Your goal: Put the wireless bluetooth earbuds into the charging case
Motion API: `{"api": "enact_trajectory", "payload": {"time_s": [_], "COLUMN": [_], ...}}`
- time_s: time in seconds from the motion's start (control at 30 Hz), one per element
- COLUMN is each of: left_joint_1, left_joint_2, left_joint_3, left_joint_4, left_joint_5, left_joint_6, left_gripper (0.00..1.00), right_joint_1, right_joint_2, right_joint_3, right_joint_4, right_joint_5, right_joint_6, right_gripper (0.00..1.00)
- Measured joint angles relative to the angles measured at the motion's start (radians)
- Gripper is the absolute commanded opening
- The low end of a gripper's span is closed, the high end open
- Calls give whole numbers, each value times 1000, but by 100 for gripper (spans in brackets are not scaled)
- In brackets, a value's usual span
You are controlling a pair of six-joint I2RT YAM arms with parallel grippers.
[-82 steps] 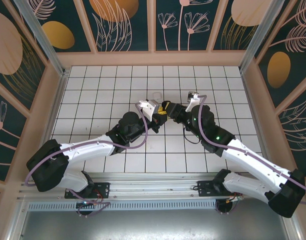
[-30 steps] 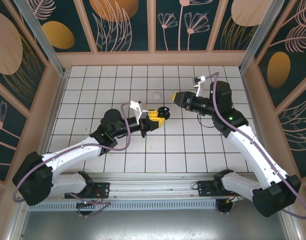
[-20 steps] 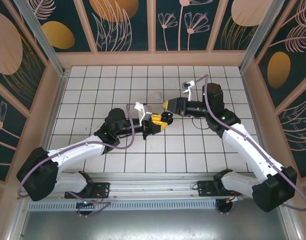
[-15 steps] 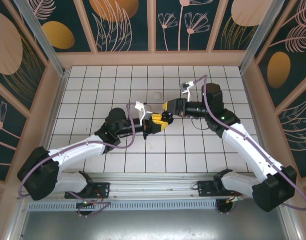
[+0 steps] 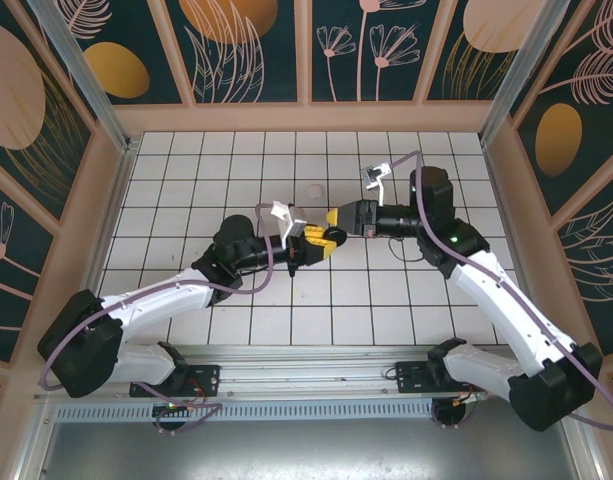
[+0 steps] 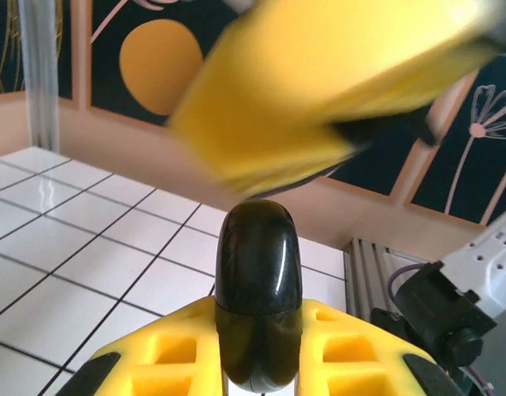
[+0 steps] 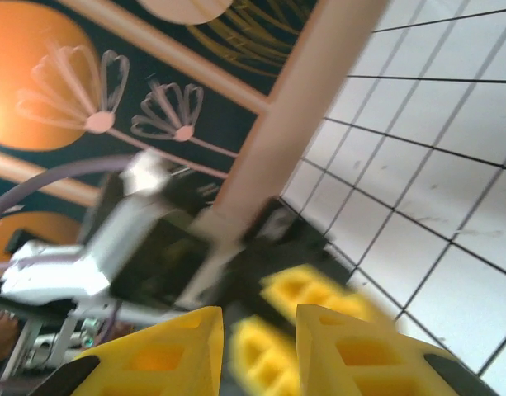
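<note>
Your left gripper (image 5: 319,240) is clenched on 1 glossy black case (image 6: 254,280). Your right gripper (image 5: 336,217) hovers just beside it; its jaws are partly open and empty.

A white tiled table (image 5: 186,180) carries one small white object (image 5: 313,190) toward its far middle.

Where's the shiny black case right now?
The black charging case is pinched in the left gripper, above the middle of the tiled table, the right gripper facing it.
</note>
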Motion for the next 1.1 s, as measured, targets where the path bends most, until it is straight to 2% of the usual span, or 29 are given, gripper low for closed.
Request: {"api": "enact_trajectory", "payload": {"time_s": [0.13, 0.33, 0.63, 0.7, 1.1], "left_joint_1": [11, 11, 12, 12, 12], "left_joint_2": [11, 11, 7, 15, 302], "left_joint_3": [-27, -56, -99, -116, -132], "left_joint_4": [6, 8, -19, -35, -90], "left_joint_5": [-23, -55, -159, -183, -212], "left_joint_6": [-28, -50, -90, -107, -251], "left_gripper": [0, 0, 0, 0, 0], "right_joint_1": [3, -2, -25, -31, -66], "right_joint_2": [-84, -173, -123, -121, -121], "right_joint_3": [66, 127, 34, 10, -157], "right_joint_4": [-63, -163, -252, -271, -303], "right_joint_5": [-8, 98, 261, 310, 572], "right_joint_6": [-49, -124, -127, -127, -127], "right_gripper": [33, 37, 42, 47, 62]}}
